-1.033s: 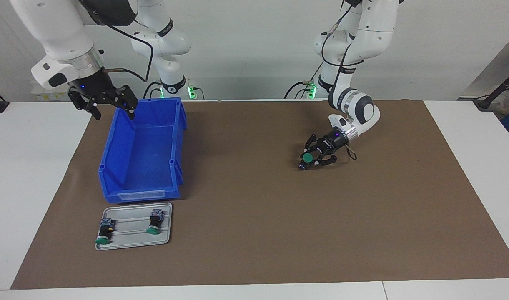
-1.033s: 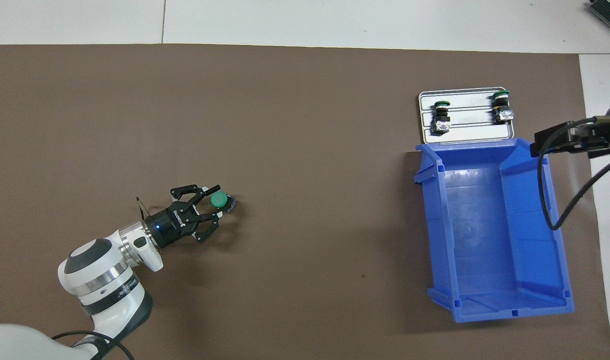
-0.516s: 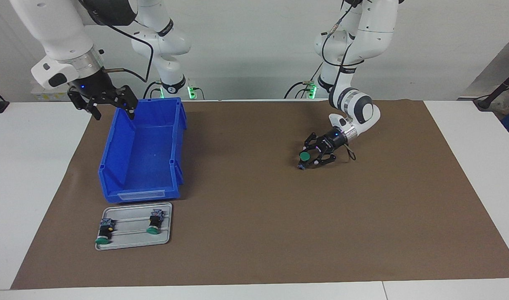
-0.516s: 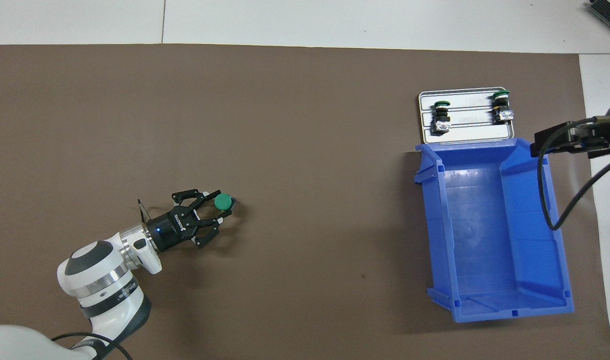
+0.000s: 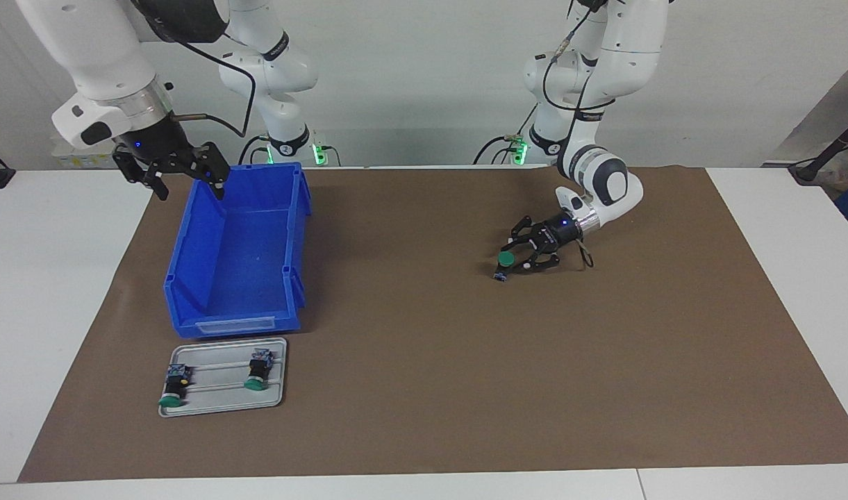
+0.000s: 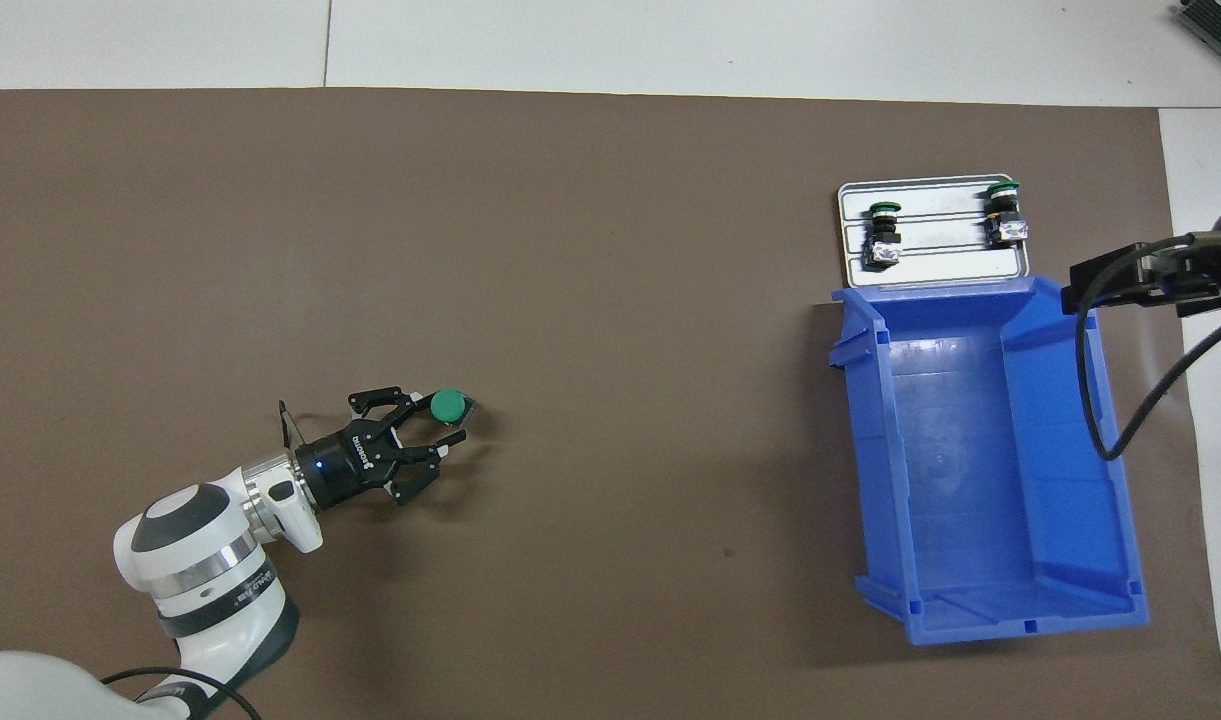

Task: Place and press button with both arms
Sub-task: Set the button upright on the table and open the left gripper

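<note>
Left gripper is part open at the small green-capped push-button with the black body, low over the brown mat.

You see the left gripper's fingers part open at the button's body, its green cap up and its bluish end at the mat, toward the left arm's end of the table; whether that end touches the mat you cannot tell. Your right gripper waits with fingers spread wide, holding nothing, above the blue plastic bin's edge nearest the robots. Farther from the robots than the bin, just beside it, you find a flat grey metal tray carrying two more green-capped buttons lying on their sides.
</note>
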You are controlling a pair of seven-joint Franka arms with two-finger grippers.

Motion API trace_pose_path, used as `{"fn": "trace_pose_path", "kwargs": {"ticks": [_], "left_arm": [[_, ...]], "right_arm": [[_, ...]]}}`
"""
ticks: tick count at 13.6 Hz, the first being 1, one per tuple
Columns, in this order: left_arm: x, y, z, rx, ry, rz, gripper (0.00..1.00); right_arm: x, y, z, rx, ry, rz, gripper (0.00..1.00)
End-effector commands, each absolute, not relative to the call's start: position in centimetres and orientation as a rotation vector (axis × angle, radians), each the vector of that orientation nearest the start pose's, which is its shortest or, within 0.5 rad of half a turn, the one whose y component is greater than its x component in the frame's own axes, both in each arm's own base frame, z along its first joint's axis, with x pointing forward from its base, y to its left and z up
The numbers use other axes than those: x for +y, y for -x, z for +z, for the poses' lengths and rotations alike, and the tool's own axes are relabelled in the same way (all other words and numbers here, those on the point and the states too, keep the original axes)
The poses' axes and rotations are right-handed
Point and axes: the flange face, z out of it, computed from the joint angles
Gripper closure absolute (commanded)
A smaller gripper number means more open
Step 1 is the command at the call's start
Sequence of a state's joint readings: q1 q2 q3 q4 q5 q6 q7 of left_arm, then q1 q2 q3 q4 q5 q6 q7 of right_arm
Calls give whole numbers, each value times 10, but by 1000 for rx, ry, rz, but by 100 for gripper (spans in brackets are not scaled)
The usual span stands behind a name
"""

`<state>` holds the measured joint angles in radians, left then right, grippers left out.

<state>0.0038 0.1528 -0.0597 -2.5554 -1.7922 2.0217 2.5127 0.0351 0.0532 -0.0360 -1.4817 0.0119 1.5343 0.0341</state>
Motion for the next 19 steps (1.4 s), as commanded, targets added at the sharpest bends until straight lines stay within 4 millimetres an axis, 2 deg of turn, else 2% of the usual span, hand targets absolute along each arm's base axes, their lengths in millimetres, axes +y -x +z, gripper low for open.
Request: {"fn": "trace_pose_path", "kwargs": {"ticks": [1, 5, 7, 10, 14, 17, 19], "left_arm": [[-70, -428, 220, -1020, -1769, 1116, 45], [-54, -446, 232, -979, -1790, 1094, 45], [-50, -458, 250, -949, -1805, 1056, 45], [-30, -469, 300, -928, -1889, 883, 45], [-26, -480, 376, -809, -2049, 680, 49], [-34, -492, 408, -770, -2187, 484, 57], [-51, -494, 429, -735, -2284, 381, 65]], "right_arm": [[0, -563, 634, 23, 3123, -10, 1], [0, -563, 634, 25, 3123, -10, 1], [0, -563, 634, 25, 3123, -10, 1], [0, -563, 634, 23, 3123, -10, 1], [0, -563, 634, 23, 3123, -10, 1], [0, -563, 634, 23, 3123, -10, 1], [0, -563, 634, 23, 3123, -10, 1]]}}
